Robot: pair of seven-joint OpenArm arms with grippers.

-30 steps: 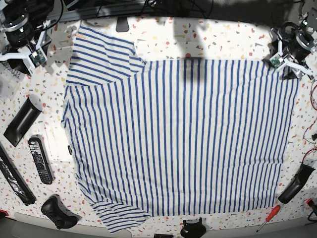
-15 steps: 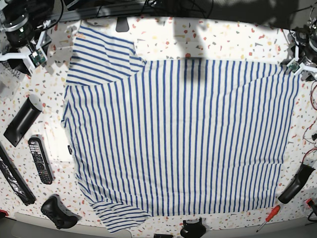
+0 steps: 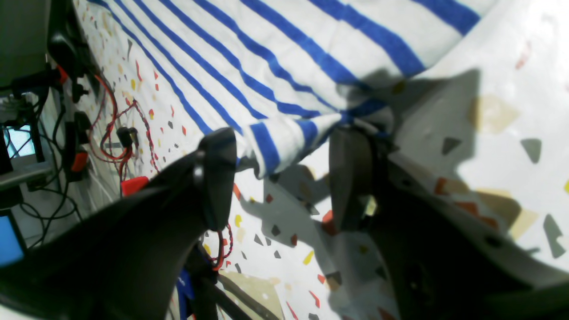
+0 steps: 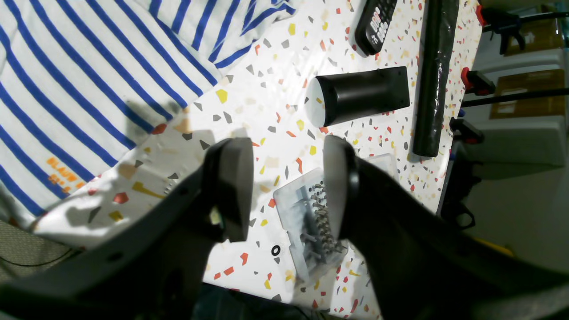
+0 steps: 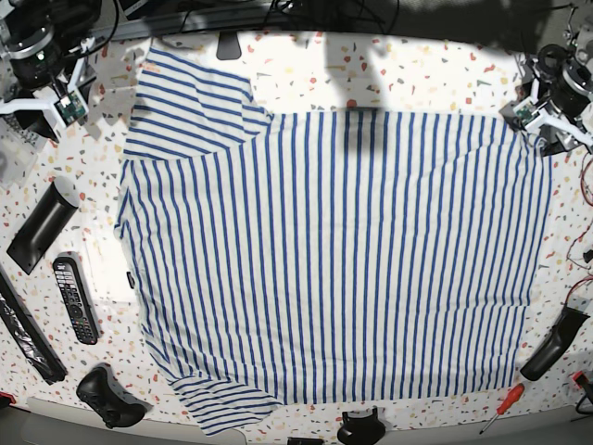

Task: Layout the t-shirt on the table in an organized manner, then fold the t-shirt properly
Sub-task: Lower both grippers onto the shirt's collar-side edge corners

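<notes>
1. Left claw: two dark, smooth, rounded fingers standing apart, a bunched corner of the t-shirt lying between them at their tips; whether either finger presses the cloth I cannot tell.
2. Right claw: fingers apart, nothing between them, above bare desk beside the shirt's sleeve.
3. T-shirt: one, soft white cloth with thin blue stripes, spread mostly flat over the middle of the desk (small orange print shows near one edge in the right wrist view).
4. Desk: one, glossy white, speckled with red, orange, tan and grey flecks.
5. Counted near the right claw: one black remote, one black cylinder, one long black bar, one clear box of small metal parts.
</notes>
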